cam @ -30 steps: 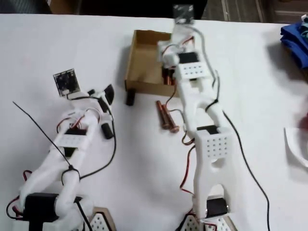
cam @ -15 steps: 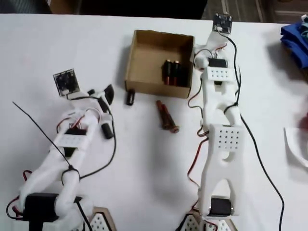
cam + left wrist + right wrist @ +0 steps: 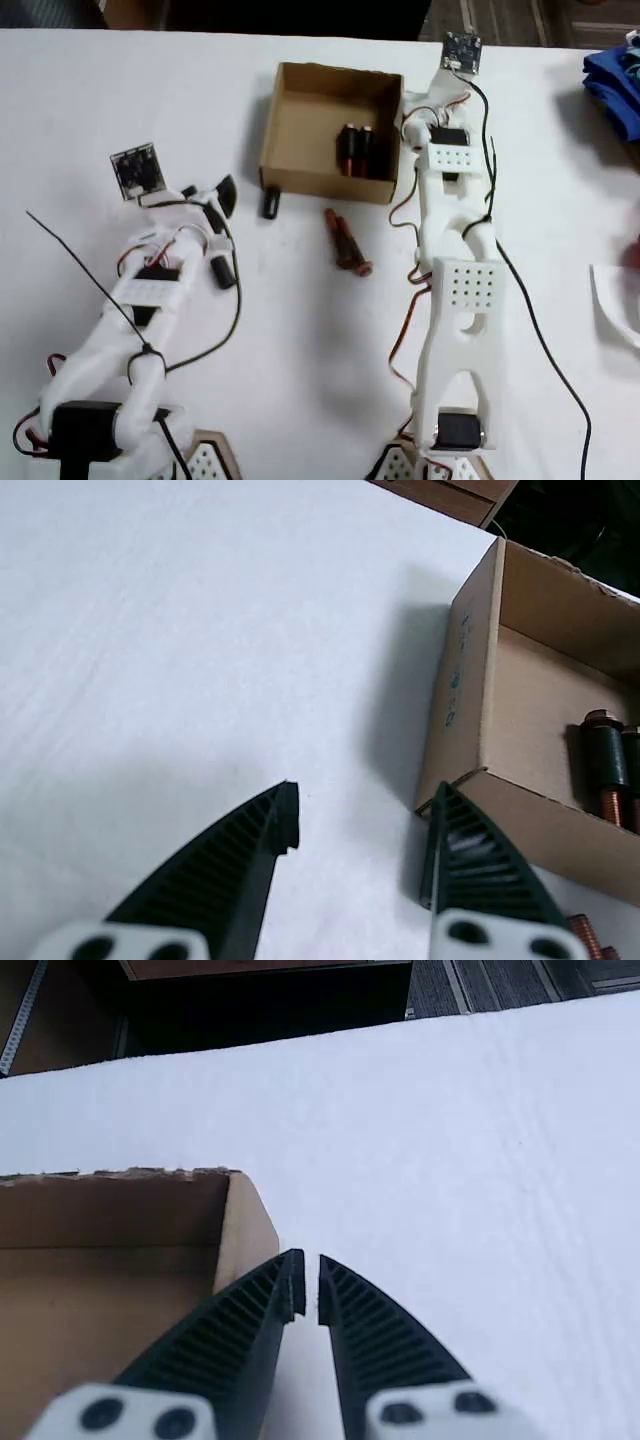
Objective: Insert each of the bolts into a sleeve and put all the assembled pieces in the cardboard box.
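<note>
The box (image 3: 318, 187) stands open at the far middle of the tabletop (image 3: 300, 350); inside it, near the wall on the right arm's side, lie the assembled pieces (image 3: 355, 150) — two side by side, as far as I can tell, each a copper bolt in a black sleeve. Two bare bolts (image 3: 346, 240) lie together on the tabletop just in front of the box, touching each other along their length; one sleeve (image 3: 270, 203) lies close to the box's front left corner, and a second sleeve (image 3: 222, 272) lies beside the left arm. The left hand (image 3: 365, 810) is released, its fingers wide apart with nothing between them; it is low over the tabletop and points toward the box's near corner. The right hand (image 3: 310, 1282) is clenched almost fully — only a thin slit is between the fingers — and it holds nothing; it is just outside the box, beside its right wall. A blue cloth (image 3: 612, 85) lies at the far right edge of the tabletop.
</note>
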Motion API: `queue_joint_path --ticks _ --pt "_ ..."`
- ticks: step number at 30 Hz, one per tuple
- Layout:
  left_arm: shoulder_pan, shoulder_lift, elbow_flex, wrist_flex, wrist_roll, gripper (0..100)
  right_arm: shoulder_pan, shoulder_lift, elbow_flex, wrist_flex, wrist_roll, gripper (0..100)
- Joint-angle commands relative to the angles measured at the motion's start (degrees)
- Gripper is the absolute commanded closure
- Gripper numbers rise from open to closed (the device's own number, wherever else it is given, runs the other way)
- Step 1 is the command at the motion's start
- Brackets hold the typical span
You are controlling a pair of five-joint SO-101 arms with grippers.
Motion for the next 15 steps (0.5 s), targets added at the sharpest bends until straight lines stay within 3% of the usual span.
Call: queue_joint_path --ticks 1,15 --pt "-0.6 0.0 -0.6 -1.1 0.2 77 -4.6 0.0 -1.5 -0.7 0.0 97.8" --pt "-0.7 0.0 -0.6 -1.1 0.2 77 -7.4 -0.1 -1.5 -0.5 0.1 97.8"
